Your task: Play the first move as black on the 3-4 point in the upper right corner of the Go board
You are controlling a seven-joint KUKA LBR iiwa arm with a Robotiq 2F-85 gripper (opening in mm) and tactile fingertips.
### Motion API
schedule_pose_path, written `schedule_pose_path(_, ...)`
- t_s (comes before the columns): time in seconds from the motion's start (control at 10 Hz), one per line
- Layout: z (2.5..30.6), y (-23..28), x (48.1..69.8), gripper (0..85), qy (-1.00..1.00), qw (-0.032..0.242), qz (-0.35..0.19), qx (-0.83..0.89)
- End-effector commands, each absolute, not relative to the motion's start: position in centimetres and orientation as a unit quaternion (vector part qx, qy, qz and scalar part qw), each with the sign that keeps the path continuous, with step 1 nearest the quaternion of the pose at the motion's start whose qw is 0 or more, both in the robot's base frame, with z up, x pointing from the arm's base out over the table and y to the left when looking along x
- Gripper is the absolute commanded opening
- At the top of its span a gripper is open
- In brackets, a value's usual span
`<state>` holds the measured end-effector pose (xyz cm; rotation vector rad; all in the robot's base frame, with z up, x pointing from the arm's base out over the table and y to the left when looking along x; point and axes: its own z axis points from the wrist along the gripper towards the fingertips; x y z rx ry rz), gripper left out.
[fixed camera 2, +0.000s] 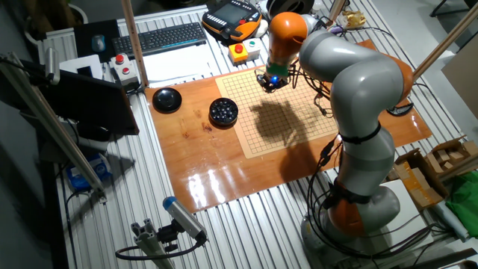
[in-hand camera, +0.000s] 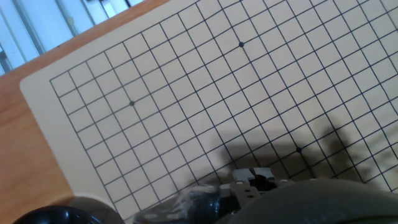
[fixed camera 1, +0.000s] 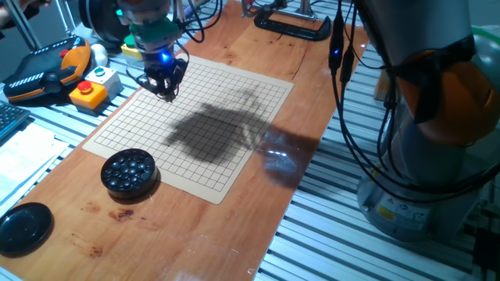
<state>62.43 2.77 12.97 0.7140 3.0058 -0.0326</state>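
Your gripper (fixed camera 1: 166, 92) low over Go board (fixed camera 1: 195, 125) middle; fingers closed; black stone unseen; bowl of stones (fixed camera 1: 128, 171) beside board edge; lid (fixed camera 1: 23, 227) apart; no legible writing.

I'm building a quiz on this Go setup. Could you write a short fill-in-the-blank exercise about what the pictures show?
1. The tool hangs over the tan ___, near its middle.
2. The open bowl of stones sits on the wooden tabletop, ___ the board's edge.
3. The bowl's lid lies on the ___, apart from the bowl.
4. The stones in the bowl are ___ in colour.

Missing words: board; beside; tabletop; black
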Motion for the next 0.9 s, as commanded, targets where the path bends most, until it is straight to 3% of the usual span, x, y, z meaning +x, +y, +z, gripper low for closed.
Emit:
schedule_pose_path(0.0, 13.0, 2.8, 62.4, 1.0, 0.972, 0.028, -0.013, 0.232)
schedule_pose_path(0.5, 12.9, 0.1, 65.5, 1.0, 0.965, 0.052, -0.007, 0.256)
schedule_pose_path(0.8, 12.7, -2.3, 67.1, 1.0, 0.960, 0.053, -0.001, 0.275)
